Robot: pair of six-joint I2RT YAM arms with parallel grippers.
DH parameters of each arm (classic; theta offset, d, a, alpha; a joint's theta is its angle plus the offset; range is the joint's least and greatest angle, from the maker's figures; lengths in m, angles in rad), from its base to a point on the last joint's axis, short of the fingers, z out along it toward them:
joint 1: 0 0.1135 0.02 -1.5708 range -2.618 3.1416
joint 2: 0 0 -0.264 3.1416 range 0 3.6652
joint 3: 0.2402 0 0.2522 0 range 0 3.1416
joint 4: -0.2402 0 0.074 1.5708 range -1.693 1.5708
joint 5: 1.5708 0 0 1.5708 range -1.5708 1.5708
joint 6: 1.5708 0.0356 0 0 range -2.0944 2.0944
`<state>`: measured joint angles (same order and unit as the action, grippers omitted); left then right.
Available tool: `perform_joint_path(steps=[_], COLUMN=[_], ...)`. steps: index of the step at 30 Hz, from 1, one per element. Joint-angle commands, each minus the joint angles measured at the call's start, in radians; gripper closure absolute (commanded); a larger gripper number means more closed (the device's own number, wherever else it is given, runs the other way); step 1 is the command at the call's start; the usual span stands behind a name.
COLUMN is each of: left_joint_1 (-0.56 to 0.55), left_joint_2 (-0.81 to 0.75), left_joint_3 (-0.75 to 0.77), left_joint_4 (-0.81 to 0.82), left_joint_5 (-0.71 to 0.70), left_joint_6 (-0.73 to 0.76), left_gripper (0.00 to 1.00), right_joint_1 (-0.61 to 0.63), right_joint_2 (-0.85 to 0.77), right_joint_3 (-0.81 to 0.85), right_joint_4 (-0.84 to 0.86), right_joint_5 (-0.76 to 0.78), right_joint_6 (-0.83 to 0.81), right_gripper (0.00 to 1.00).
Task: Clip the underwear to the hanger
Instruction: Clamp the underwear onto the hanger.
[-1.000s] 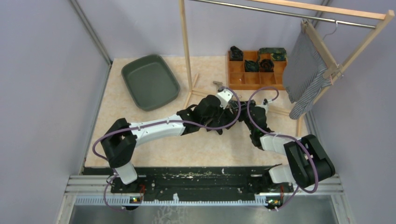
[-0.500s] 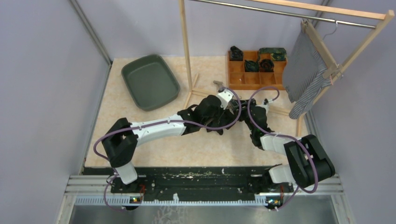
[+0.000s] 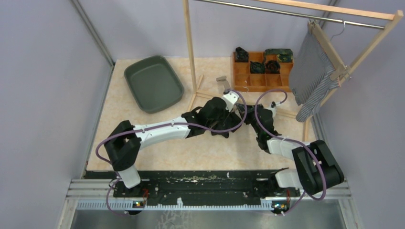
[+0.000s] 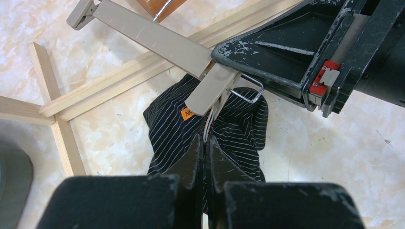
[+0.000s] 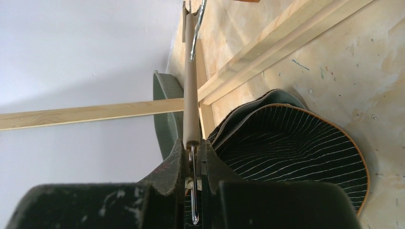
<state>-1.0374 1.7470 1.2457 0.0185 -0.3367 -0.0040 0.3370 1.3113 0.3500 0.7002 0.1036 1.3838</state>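
The right pincer (image 5: 195, 155) clamps the hanger (image 5: 190, 71), just beside the striped underwear (image 5: 286, 143)

The top view looks down from behind over the whole worktop (image 3: 215, 155). The wrist views sit close behind the left tool (image 4: 206, 141) and right tool (image 5: 193, 146), sharing the hanger (image 4: 148, 36) and underwear (image 4: 239, 126).

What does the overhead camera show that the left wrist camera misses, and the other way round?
Only overhead: the striped garment hanging on the rail, and the folded clothes in the organizer. Only left wrist: the left tool closed on the striped underwear, its orange label, and the hanger clip at the fabric. Both: the beige hanger and the wooden rack feet.
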Motion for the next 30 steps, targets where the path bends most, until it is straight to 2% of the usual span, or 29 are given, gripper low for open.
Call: perform_joint_path(steps=[1,30], left_joint_1=[-0.003,-0.009], left_joint_2=[0.016,0.073], left_joint_3=[0.043,0.167], left_joint_4=[0.006,-0.081], left_joint_5=[0.009,0.011], left_joint_6=[-0.010,0.022], left_gripper=[1.00,1.00], right_joint_1=[-0.006,-0.041], right_joint_2=[-0.044,-0.144], right_joint_3=[0.035,0.056], right_joint_4=[0.037,-0.082], right_joint_5=[0.023,0.018], right_joint_6=[0.002,0.041], right_gripper=[1.00,1.00])
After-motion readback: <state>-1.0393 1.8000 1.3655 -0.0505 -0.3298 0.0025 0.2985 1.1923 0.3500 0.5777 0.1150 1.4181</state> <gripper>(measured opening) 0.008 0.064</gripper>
